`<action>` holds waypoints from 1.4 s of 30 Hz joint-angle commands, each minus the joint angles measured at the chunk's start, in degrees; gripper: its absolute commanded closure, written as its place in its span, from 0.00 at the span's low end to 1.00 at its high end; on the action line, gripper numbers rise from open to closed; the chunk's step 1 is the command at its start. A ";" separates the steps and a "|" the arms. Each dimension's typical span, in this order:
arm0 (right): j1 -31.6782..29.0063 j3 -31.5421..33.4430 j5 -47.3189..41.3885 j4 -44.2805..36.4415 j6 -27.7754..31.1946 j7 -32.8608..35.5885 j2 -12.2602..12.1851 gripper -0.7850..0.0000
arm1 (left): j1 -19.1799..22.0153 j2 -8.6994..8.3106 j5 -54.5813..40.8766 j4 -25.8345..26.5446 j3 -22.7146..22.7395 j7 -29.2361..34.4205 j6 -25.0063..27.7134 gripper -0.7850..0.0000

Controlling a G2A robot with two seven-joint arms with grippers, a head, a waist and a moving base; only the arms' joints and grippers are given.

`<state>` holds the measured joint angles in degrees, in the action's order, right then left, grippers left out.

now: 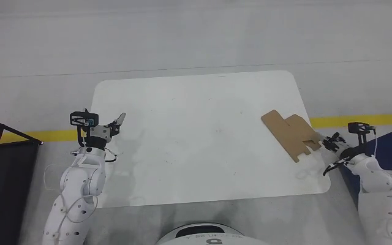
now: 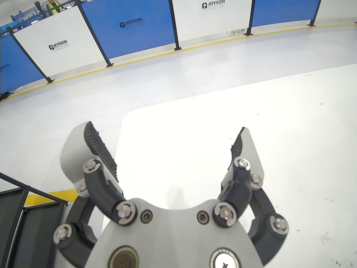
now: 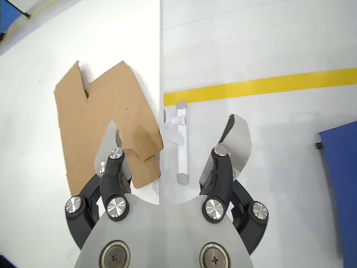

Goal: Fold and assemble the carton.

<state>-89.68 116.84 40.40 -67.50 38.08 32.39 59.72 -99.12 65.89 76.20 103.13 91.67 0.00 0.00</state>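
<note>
A flat brown carton lies unfolded on the white table at its right edge, one flap corner reaching the rim. In the right wrist view the carton spreads under one finger. My right gripper sits at the table's right edge beside the carton's near corner; it is open, one finger over the cardboard and the other past the table edge. My left gripper hovers over the table's left edge, far from the carton, open with nothing between its fingers.
A yellow floor line runs beyond the table on both sides. A black frame stands at the left of the table. A white table leg's foot stands on the floor below the right gripper. Blue and white fence panels stand far off.
</note>
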 commanded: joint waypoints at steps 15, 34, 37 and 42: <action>5.14 -1.08 -3.79 7.31 4.74 8.42 -2.31 0.40 | 0.00 0.00 0.00 0.00 0.00 0.00 0.00 0.00; 3.14 -0.02 -7.25 9.58 9.10 6.96 -4.22 1.00 | 0.00 0.00 0.00 0.00 0.00 0.00 0.00 0.00; 2.33 1.03 -8.47 10.02 9.47 6.54 -4.61 1.00 | 0.00 0.00 0.00 0.00 0.00 0.00 0.00 0.00; 1.12 2.04 -10.46 10.66 10.94 6.45 -5.21 1.00 | 0.00 0.00 0.00 0.00 0.00 0.00 0.00 0.00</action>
<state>-88.37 118.81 30.31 -56.84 48.71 38.76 54.62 -99.12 65.89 76.20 103.13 91.67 0.00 0.00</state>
